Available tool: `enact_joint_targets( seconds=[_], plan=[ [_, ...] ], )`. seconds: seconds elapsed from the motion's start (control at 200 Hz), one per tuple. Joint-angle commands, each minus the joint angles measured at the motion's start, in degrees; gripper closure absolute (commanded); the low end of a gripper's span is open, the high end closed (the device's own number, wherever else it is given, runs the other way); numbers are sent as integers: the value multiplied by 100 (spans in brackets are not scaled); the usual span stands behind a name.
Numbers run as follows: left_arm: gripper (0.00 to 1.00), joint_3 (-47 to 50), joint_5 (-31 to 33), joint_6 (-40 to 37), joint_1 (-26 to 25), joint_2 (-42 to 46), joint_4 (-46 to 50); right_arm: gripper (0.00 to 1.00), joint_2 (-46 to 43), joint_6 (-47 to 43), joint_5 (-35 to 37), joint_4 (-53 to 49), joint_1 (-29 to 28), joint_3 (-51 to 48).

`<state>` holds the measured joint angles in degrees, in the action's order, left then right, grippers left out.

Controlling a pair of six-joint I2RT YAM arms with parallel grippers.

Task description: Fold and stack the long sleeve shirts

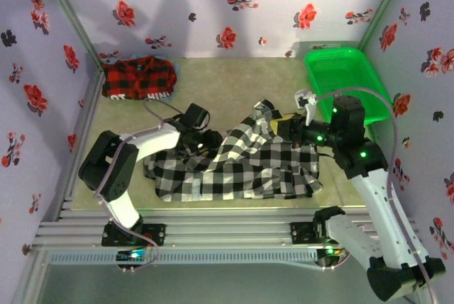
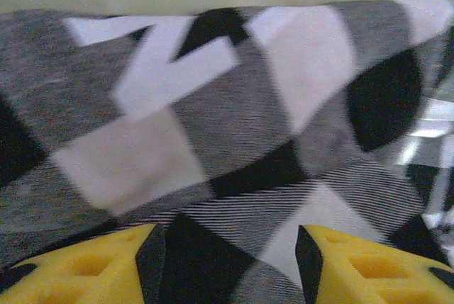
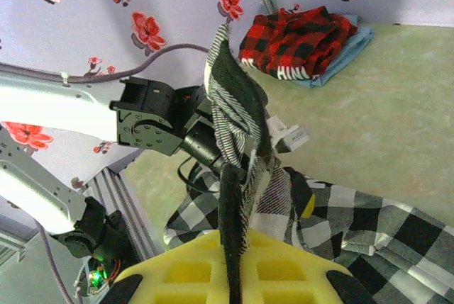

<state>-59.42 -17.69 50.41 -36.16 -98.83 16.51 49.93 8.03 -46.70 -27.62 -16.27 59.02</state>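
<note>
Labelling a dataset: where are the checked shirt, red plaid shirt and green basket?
checked shirt (image 1: 241, 166), top view, middle of body.
red plaid shirt (image 1: 138, 77), top view, centre of bundle.
green basket (image 1: 349, 71), top view, bare inside floor.

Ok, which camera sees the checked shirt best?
The top one: nearly the whole checked shirt shows there. The left wrist sees a close patch of checks; the right wrist sees a fold pinched in the right gripper.

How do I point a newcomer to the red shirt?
Go to the table's far left corner, by the flowered wall. The red shirt lies there, compact. Unlike the black-and-white checked shirt mid-table, it is red-and-black plaid with white lettering.
</note>
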Motion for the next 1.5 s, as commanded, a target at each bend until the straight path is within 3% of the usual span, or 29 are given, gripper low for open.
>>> enact_joint_targets(
  seconds=[0.0,0.24,0.38,0.59,0.83,1.14,1.495],
  plan=[
    [45,-275,-171,-252,-48,57,79,90,159,-46,8,364,-144,15],
    [43,-253,279,-192,76,566,488,94,974,269,744,714,-447,324],
    [40,-289,617,-169,310,1190,709,98,1949,635,1770,-171,-429,1105],
    [37,-534,747,-457,399,1591,1134,100,3097,1397,2285,-688,-245,1609],
    [32,-395,455,-618,347,1745,1051,100,2984,2743,2716,491,528,713],
    [31,-388,381,-728,293,1428,1210,97,2883,3428,3005,1207,936,-14],
    [29,-890,163,-956,92,675,1434,96,2608,3612,3353,1189,1257,-650]
  ],
)
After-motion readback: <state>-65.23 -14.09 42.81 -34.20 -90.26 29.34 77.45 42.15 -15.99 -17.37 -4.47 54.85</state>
